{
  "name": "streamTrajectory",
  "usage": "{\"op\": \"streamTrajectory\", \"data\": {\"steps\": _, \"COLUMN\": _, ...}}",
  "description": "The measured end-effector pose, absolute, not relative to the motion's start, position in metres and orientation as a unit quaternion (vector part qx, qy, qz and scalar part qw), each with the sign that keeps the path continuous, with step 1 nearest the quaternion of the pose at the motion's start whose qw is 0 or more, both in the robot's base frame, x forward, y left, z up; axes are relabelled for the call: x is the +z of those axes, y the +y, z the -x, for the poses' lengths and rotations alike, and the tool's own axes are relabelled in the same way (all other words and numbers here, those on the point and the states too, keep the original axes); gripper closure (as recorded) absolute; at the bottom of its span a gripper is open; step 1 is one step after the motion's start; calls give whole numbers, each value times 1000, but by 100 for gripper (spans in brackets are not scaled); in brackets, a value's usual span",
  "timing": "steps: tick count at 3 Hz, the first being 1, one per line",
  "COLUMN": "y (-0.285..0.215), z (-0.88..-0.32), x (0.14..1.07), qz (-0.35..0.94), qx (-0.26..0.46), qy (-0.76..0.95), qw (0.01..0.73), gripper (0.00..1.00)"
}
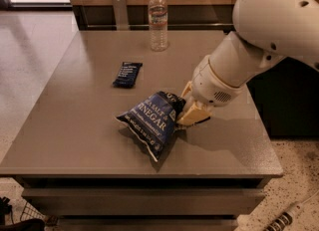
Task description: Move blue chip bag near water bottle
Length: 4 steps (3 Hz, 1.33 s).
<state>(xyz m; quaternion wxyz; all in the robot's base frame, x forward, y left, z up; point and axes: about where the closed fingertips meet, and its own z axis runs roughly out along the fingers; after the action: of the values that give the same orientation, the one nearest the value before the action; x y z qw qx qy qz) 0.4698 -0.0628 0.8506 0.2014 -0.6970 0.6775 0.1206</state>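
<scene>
The blue chip bag [151,121] is a puffy dark-blue bag with white "SALT & VINEGAR" lettering. It is tilted near the front middle of the grey table [75,135], its lower end touching the tabletop. My gripper [187,109] is at the bag's right, black top end and is shut on it, with tan fingers [193,113] showing beside the bag. The water bottle [158,20] stands upright at the far edge of the table, well beyond the bag.
A small flat dark-navy wrapped bar [127,73] lies on the table between the bag and the bottle, to the left. A grey upright post [119,10] stands behind the table's far edge. My large white arm [259,41] hangs over the table's right side.
</scene>
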Motion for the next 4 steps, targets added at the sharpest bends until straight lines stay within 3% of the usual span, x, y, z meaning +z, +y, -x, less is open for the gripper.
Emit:
{"op": "streamTrajectory", "data": {"steps": 2, "y": -111, "z": -512, "x": 940, "qz": 643, "qx": 27, "qy": 744, "qw": 180, "gripper": 100}}
{"op": "streamTrajectory", "data": {"steps": 4, "y": -205, "z": -609, "x": 1005, "qz": 529, "qx": -31, "qy": 817, "qw": 226, "gripper": 100}}
